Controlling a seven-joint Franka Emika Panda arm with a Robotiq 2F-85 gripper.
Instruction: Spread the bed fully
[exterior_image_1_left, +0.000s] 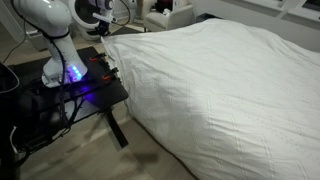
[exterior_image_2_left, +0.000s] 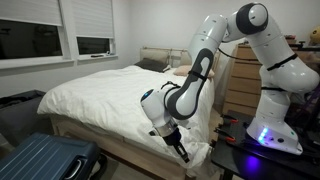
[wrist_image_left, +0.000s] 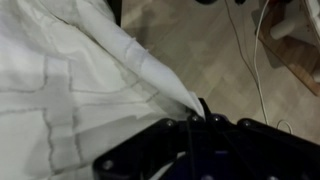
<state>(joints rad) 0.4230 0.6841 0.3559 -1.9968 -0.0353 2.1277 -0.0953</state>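
Gripper (wrist_image_left: 203, 108) is clamped shut on a corner of the duvet (wrist_image_left: 70, 90), and the cloth narrows to a taut point where the black fingers (wrist_image_left: 205, 104) pinch it. In the wrist view the white fabric fans out from that pinch across the left side, with bare floor (wrist_image_left: 210, 45) and a pale cable (wrist_image_left: 255, 70) beyond. In an exterior view the gripper (exterior_image_2_left: 181, 150) hangs low, just beside the bed (exterior_image_2_left: 100, 95). The arm bends down to it from a base on the black table (exterior_image_2_left: 235, 160). The duvet covers the bed in both exterior views, wrinkled and bunched along the side nearest the robot (exterior_image_1_left: 150, 70). A blue suitcase (exterior_image_2_left: 45, 160) lies on the floor near the bed's near corner. What seems to be a wooden dresser (exterior_image_2_left: 238, 85) stands behind the arm.
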